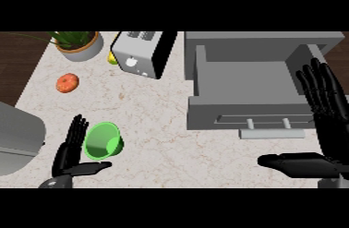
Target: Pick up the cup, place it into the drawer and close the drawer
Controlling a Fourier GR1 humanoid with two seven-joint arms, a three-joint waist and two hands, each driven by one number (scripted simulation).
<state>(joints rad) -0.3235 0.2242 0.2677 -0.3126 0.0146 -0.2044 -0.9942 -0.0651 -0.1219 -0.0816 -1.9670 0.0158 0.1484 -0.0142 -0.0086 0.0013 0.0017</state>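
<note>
A green cup stands upright on the marble counter at the lower left, its mouth facing up toward me. My left hand stands just left of it, fingers straight and thumb stretched out below the cup, holding nothing. The grey drawer is pulled open at the right, its inside bare and its handle at the front. My right hand is open at the right edge, fingers straight up over the drawer's right front corner, thumb pointing left below the handle.
A silver toaster stands at the back centre, a potted plant at the back left, and an orange fruit lies left of centre. A grey rounded object juts in at the left edge.
</note>
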